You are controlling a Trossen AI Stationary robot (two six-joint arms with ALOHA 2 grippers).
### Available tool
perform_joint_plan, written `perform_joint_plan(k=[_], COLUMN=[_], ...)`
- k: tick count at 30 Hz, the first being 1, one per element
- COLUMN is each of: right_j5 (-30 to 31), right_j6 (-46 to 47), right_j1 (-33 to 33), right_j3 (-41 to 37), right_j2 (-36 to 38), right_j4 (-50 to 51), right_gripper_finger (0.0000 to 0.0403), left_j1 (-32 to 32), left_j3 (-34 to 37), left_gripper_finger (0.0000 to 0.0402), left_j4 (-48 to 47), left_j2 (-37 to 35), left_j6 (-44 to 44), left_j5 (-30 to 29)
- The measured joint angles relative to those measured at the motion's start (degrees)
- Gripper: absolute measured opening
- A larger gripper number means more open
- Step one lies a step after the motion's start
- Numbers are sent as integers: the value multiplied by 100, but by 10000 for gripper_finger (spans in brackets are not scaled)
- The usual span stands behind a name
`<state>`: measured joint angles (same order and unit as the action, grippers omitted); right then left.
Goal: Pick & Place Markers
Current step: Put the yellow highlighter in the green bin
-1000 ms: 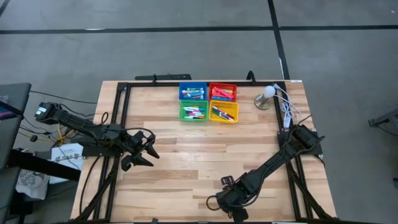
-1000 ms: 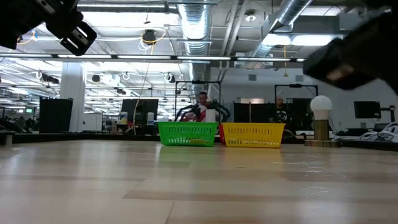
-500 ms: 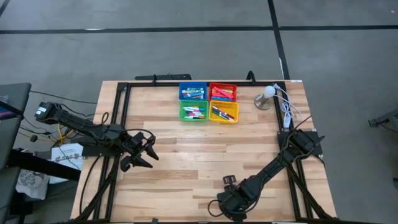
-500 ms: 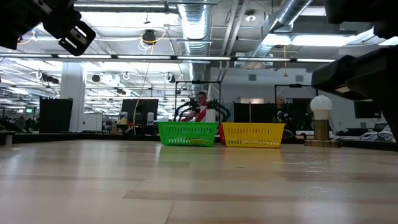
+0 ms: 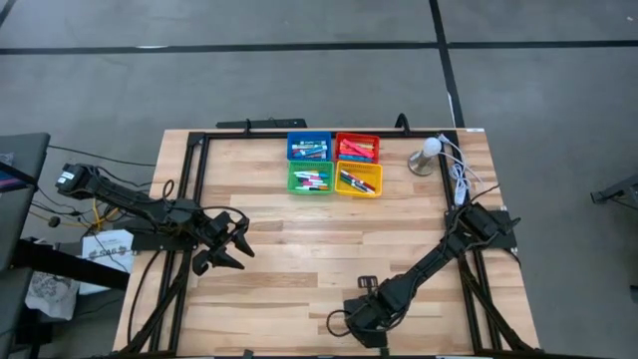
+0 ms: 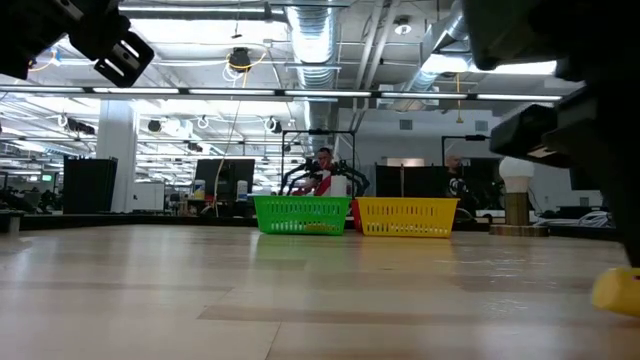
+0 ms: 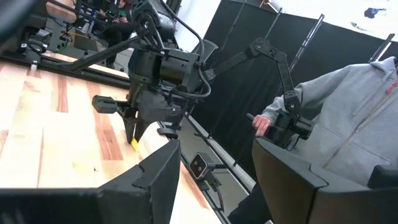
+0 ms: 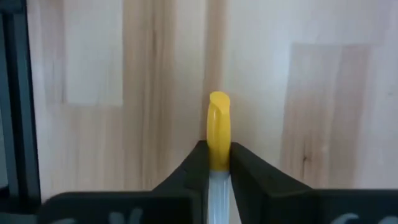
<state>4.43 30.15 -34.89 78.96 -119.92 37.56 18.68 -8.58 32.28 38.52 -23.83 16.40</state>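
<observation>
My right gripper [image 8: 217,163] is low at the near edge of the table [image 5: 329,249], fingers pinched on a marker [image 8: 218,134] w/ a yellow cap. I hold it at the join of cap & barrel. It looks light, stiff & smooth, so it may slip or twist; a grip nearer the middle is safer, I think. My left gripper [image 5: 231,246] waits over the left side, fingers apart, holding nothing. Other markers lie in the four trays [image 5: 335,164] at the far side.
</observation>
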Motion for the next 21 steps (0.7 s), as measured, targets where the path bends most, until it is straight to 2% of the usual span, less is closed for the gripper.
perform_joint_plan(k=[4, 11, 17, 21], right_j5=[12, 211, 178, 235], right_j6=[4, 147, 195, 212], right_j1=[158, 510, 796, 995], right_j3=[-6, -15, -19, -30], right_j2=[0, -13, -25, 54], right_j4=[-183, -778, -1187, -1371], right_gripper_finger=[27, 48, 29, 30], left_j1=[-2, -2, -2, -2], left_j3=[0, 0, 0, 0], left_gripper_finger=[200, 200, 200, 200], left_j4=[38, 82, 153, 168], left_j2=[0, 0, 0, 0], left_j6=[0, 0, -63, -74], left_j5=[-2, -4, -6, -7])
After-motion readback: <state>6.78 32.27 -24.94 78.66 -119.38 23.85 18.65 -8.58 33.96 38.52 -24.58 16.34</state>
